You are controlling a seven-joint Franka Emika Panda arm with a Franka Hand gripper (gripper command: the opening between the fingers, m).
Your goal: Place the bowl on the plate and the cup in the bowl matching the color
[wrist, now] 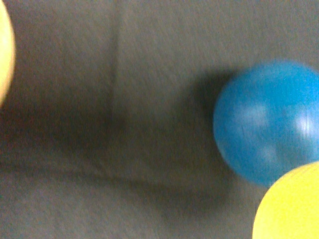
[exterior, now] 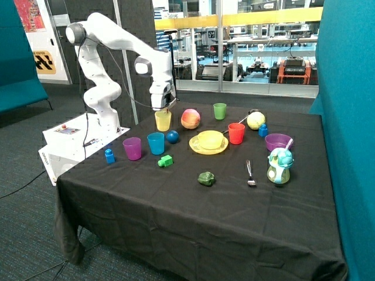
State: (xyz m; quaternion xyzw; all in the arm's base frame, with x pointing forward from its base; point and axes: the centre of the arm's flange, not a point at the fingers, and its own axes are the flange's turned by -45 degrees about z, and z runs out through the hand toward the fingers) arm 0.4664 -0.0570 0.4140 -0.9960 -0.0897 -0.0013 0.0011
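The bowl (exterior: 210,139) sits on the plate (exterior: 198,148); the cup (exterior: 163,120) is held apart

I see the yellow bowl (exterior: 210,139) already sitting upright on the yellow plate (exterior: 195,147), roughly centred, the plate's rim showing all round it. The plate lies flat on the black cloth near the middle of the table. The yellow cup (exterior: 163,120) is not in the bowl; it hangs upright and mouth-up in my gripper, well apart from the plate, toward the robot's base. My wrist view shows a yellow curved surface (wrist: 291,206) at one corner, but I cannot tell for certain whether it is the cup.
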